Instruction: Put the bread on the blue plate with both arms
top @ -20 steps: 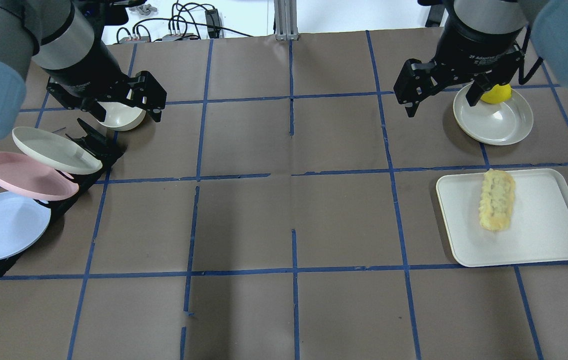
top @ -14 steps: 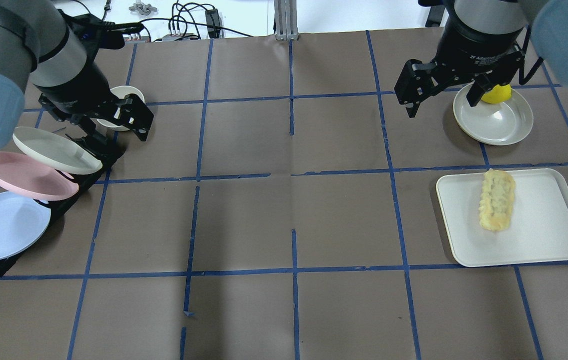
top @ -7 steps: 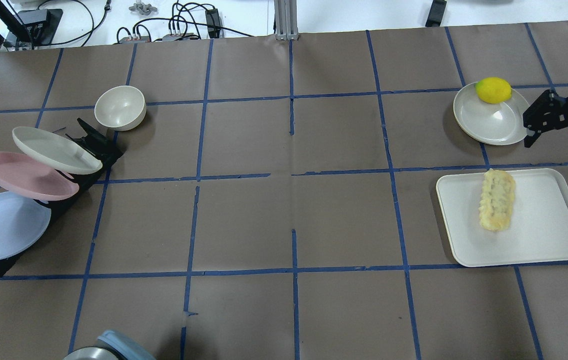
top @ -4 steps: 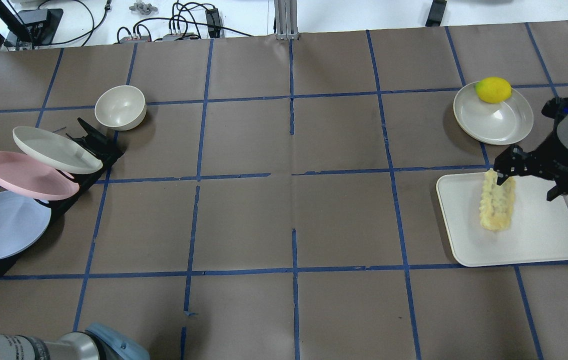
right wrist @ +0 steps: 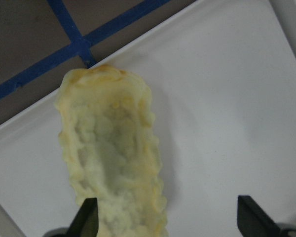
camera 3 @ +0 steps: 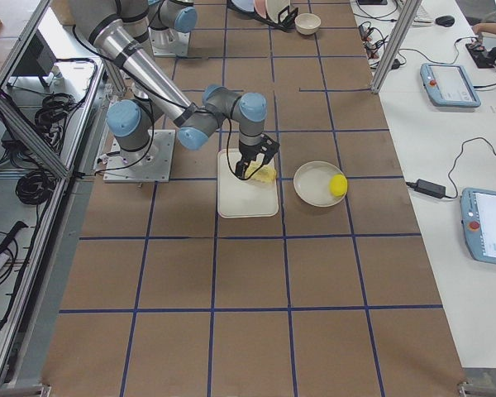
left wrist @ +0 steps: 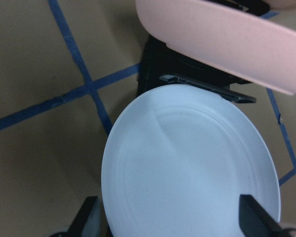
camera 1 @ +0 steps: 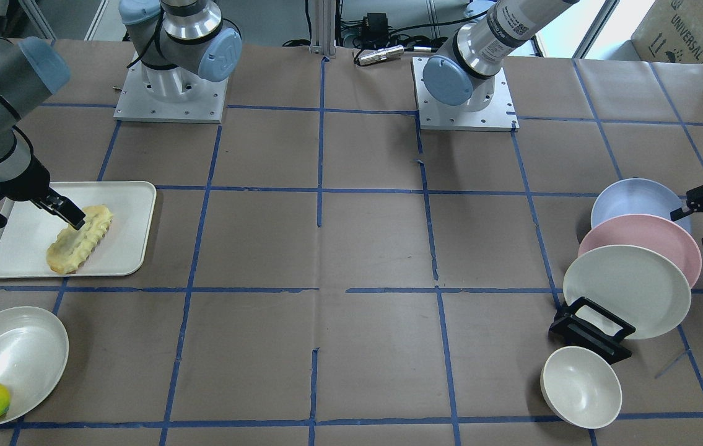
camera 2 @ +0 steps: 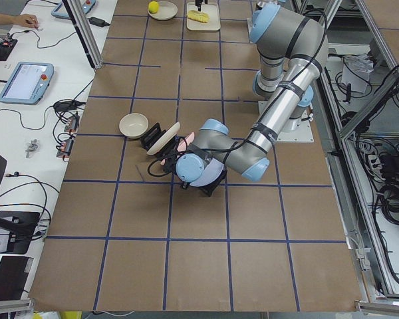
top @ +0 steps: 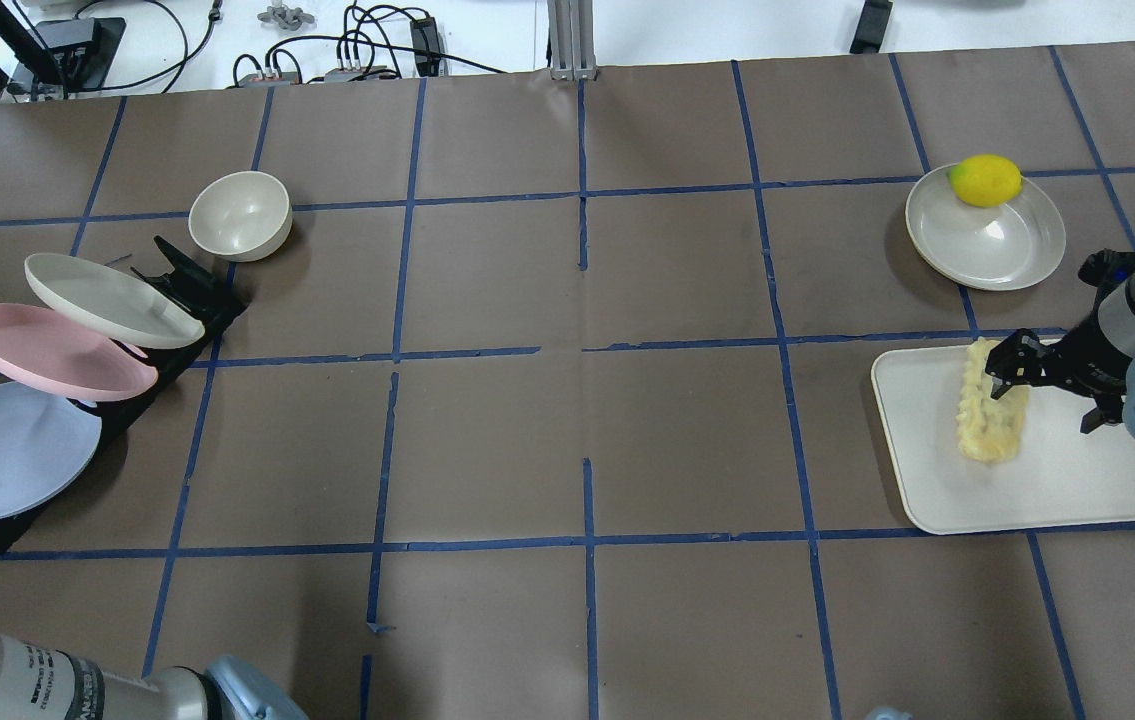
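Observation:
The bread (top: 991, 418) lies on a white tray (top: 1077, 480) at the right. My right gripper (top: 1047, 395) is open and low over the tray. One finger is at the loaf's far end and the other over bare tray. In the right wrist view the bread (right wrist: 113, 153) sits toward the left finger of the gripper (right wrist: 167, 222). The blue plate (top: 2, 465) leans in the nearest slot of a black rack (top: 182, 290). My left gripper (camera 1: 692, 228) is open beside the plate (camera 1: 630, 198). In the left wrist view its fingers straddle the plate (left wrist: 187, 168).
A pink plate (top: 57, 350) and a cream plate (top: 112, 300) lean in the same rack behind the blue one. A cream bowl (top: 239, 215) stands past the rack. A cream plate (top: 997, 245) with a lemon (top: 985, 180) is behind the tray.
Both arms left the far side of the table. The right gripper came down over the bread on the tray. The left arm swung round to the near left, its gripper now at the blue plate.

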Action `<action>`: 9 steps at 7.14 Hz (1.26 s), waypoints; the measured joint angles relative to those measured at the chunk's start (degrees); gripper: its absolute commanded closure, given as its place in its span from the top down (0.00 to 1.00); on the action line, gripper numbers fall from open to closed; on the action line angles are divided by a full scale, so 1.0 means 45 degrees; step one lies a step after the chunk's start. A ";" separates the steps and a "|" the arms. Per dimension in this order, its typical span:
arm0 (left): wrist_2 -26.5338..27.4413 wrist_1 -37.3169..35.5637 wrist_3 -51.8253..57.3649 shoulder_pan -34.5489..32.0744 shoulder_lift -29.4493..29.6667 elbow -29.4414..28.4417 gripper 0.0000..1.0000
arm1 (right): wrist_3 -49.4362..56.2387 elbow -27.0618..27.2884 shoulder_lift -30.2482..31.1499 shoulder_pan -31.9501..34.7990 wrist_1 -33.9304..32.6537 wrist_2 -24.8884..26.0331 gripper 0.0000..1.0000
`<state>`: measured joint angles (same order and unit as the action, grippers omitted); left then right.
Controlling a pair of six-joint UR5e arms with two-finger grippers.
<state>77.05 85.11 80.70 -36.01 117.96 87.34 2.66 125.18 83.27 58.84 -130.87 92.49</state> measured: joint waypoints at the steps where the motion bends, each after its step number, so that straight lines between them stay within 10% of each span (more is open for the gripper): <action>1: -0.0106 -0.0628 -0.0017 -0.0152 0.0757 -0.0092 1.00 | 0.0022 -0.0146 -0.0327 0.0015 -0.0242 0.0015 0.99; 9: -0.0001 -0.0041 -0.0070 -0.0014 0.2024 -0.0938 1.00 | -0.0092 -0.1281 -0.1194 0.1093 -0.0449 -0.0604 0.98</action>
<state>77.04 84.93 80.38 -36.08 127.06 83.12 2.24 119.41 77.89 63.75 -132.89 89.77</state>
